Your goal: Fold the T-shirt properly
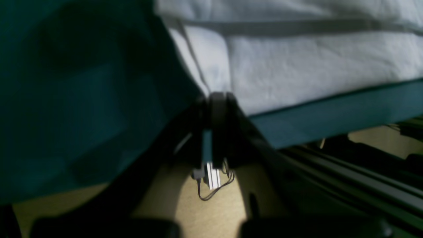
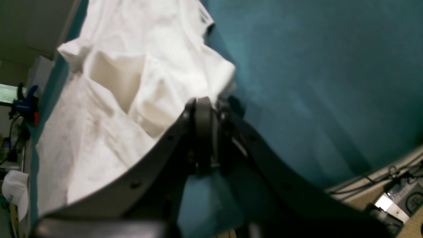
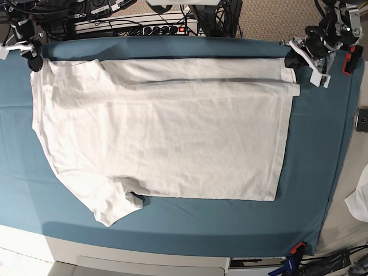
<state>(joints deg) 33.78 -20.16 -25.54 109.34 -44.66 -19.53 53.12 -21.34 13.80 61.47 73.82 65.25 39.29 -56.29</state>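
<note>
The white T-shirt (image 3: 167,138) lies spread on the teal cloth (image 3: 322,172), with its far strip folded over along the back edge. My left gripper (image 3: 290,59) is shut on the shirt's far hem corner at the back right. In the left wrist view its jaws (image 1: 218,97) are closed where the white shirt (image 1: 297,72) meets the teal cloth (image 1: 82,99). My right gripper (image 3: 33,59) is shut on the far shoulder corner at the back left. In the right wrist view it (image 2: 206,102) pinches bunched white fabric (image 2: 99,115).
A small white fabric scrap (image 3: 359,198) lies at the right edge, with a dark device (image 3: 362,119) above it. Clamps hold the teal cloth at the front right (image 3: 296,250) and the back right (image 3: 347,63). Cables and a power strip (image 3: 144,26) run behind the table.
</note>
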